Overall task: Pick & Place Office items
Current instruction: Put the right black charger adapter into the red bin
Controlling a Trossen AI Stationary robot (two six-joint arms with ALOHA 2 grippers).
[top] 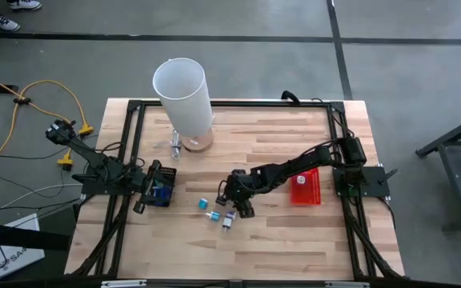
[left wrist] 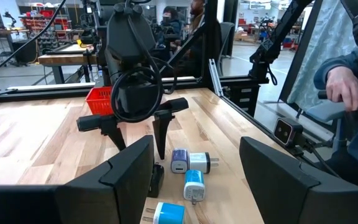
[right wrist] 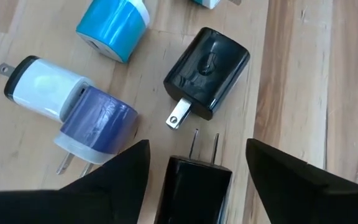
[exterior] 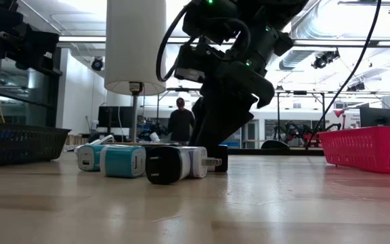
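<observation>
Here the right gripper (right wrist: 194, 165) hangs low over a small cluster of plug-in chargers near the middle of the wooden surface (top: 278, 232), its two dark fingers (right wrist: 114, 177) spread apart. Between them, a black charger (right wrist: 194, 186) sits with its two prongs pointing away from the wrist; whether the fingers touch it cannot be told, and they look released rather than clenched. Just beyond it lies a second black charger (right wrist: 209, 62) on its side, prongs turned back toward the first. Beside that lie a white charger (right wrist: 45, 87) and a purple-blue one (right wrist: 98, 121), touching each other, and a teal charger (right wrist: 114, 22) a little farther off.

In the low view the teal charger (exterior: 122, 161) and a black-and-white pair (exterior: 178, 165) rest flat on the surface, in front of the right arm.

The left gripper (top: 146, 192) waits at the left side of the surface with its fingers wide apart, next to a dark mesh basket (top: 164, 186) with something blue in it. The red mesh basket (top: 305, 186) sits toward the right side, well apart from the chargers. A tall white cylinder (top: 184, 92) stands on a small base at the far edge. A person's hand (left wrist: 339, 84) shows beyond the surface in the left wrist view.
</observation>
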